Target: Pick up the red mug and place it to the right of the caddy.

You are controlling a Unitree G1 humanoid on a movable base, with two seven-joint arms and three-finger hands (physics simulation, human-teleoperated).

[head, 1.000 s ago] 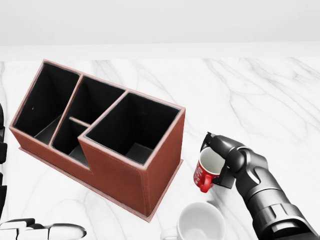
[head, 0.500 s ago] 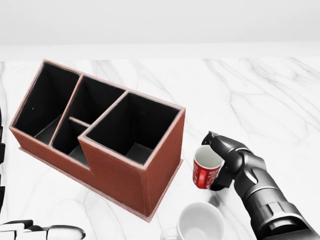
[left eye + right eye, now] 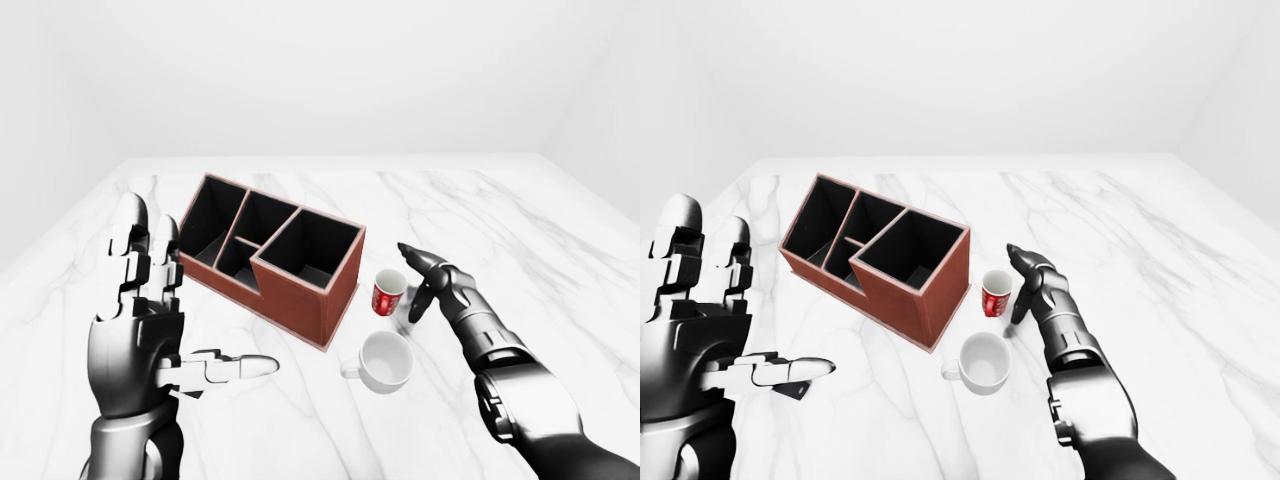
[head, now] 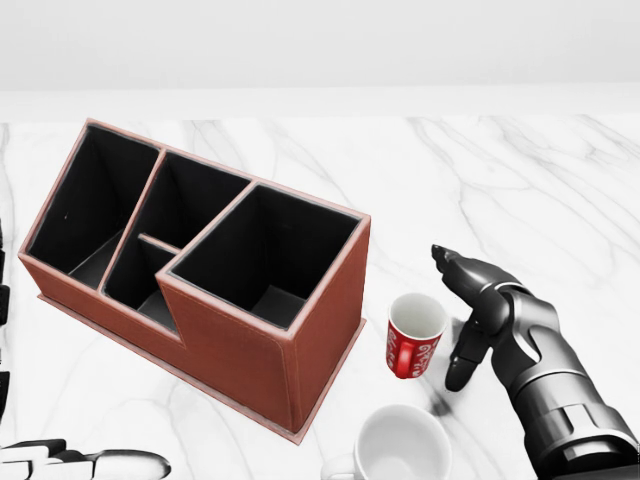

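The red mug (image 4: 413, 335) stands upright on the white marble table (image 4: 530, 180), just to the right of the brown caddy (image 4: 262, 352). In the head view my right hand (image 4: 450, 318) is beside the mug on its right, open, with its fingers spread and none touching the mug. My left hand (image 3: 150, 320) is raised at the left of the left-eye view, open and holding nothing, well away from the caddy.
A white mug (image 4: 400, 445) sits at the bottom of the head view, just below the red mug and near my right forearm. The caddy has four dark compartments with nothing in them. The table's far edge meets a plain white wall.
My right hand has opened and drawn off to the right, letting go of the red mug. The mug was tilted in the hand and now stands upright on the table.
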